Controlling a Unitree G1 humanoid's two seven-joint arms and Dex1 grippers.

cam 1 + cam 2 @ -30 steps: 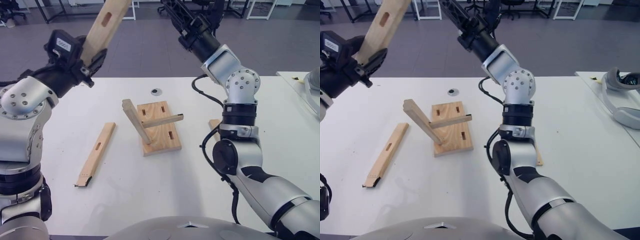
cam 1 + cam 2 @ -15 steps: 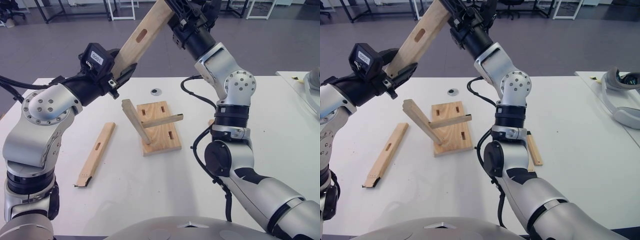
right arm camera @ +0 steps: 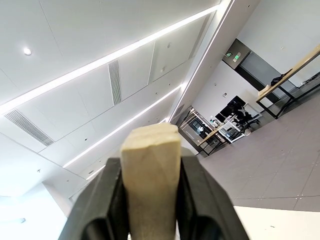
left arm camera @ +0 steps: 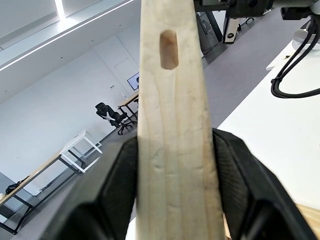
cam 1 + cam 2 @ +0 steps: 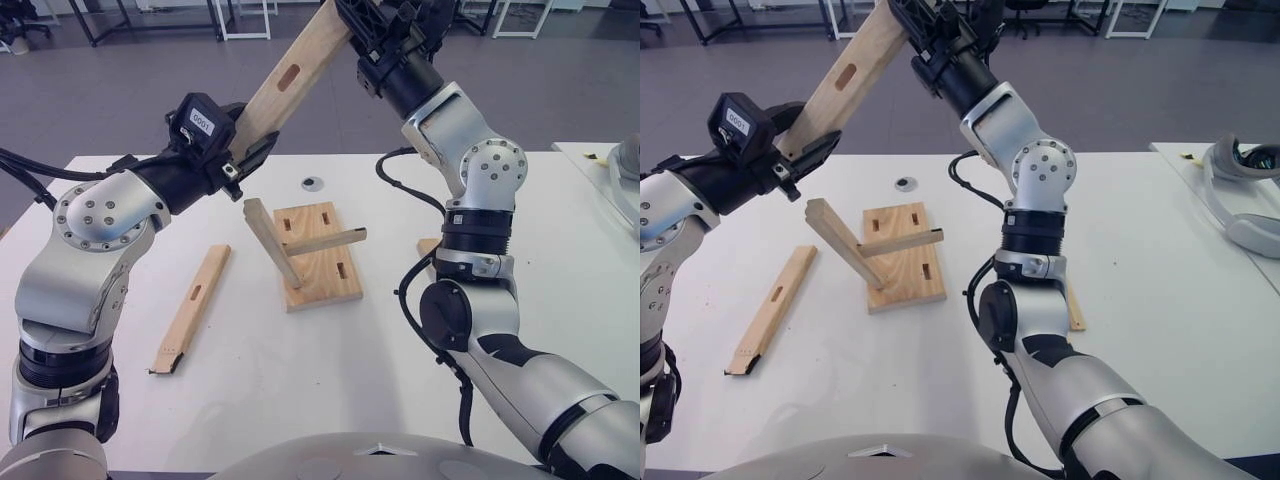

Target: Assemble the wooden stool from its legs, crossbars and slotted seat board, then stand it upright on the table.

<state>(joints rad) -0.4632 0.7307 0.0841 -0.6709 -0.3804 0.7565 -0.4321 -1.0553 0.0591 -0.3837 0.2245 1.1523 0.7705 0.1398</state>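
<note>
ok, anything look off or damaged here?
Two things. The loose leg lying left of the seat board has a dark, ragged near end; chipped or a cut tenon, cannot tell. The joined leg with its crossbar leans tilted on the board. The held leg, both jaws shut on it, looks fine.

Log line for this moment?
left gripper: shut on slotted pale wooden leg, aloft | right gripper: shut on its top end | wooden seat board: flat on white table, second leg with crossbar standing on it

Leg (image 5: pixel 193 305) lies left of seat board (image 5: pixel 318 255) (both on table (image 5: pixel 570 255)).
</note>
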